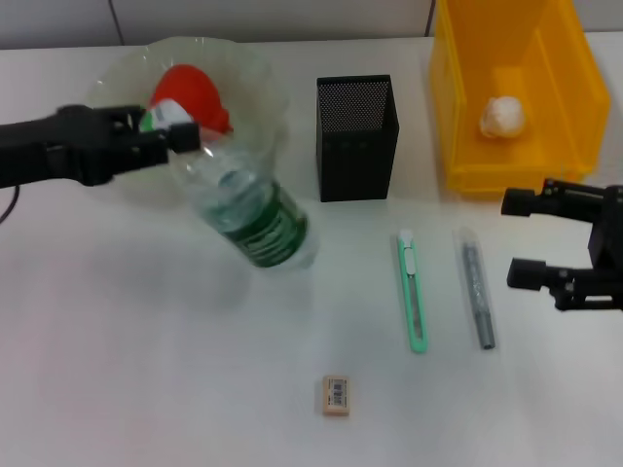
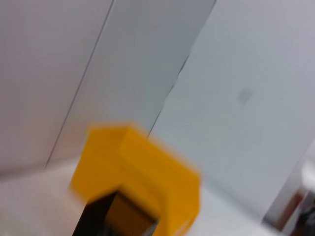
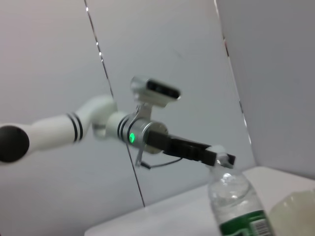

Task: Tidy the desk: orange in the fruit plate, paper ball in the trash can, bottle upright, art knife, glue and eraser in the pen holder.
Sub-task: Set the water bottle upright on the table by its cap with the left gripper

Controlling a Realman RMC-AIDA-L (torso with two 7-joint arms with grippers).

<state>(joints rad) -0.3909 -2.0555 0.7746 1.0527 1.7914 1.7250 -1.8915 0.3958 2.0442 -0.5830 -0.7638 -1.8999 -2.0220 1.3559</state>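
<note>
Left tool clamped on one bottle neck, right tool wide, one eraser, one art knife

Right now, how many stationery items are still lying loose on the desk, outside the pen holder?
3: the green art knife and grey glue stick lie side by side right of the pen holder; the eraser sits nearer the front edge. None appears hidden.

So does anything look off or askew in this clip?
The bottle is tilted, held at its cap by the left gripper, not yet upright. The art knife, glue and eraser lie on the desk outside the pen holder. Right gripper idles near the trash can.
</note>
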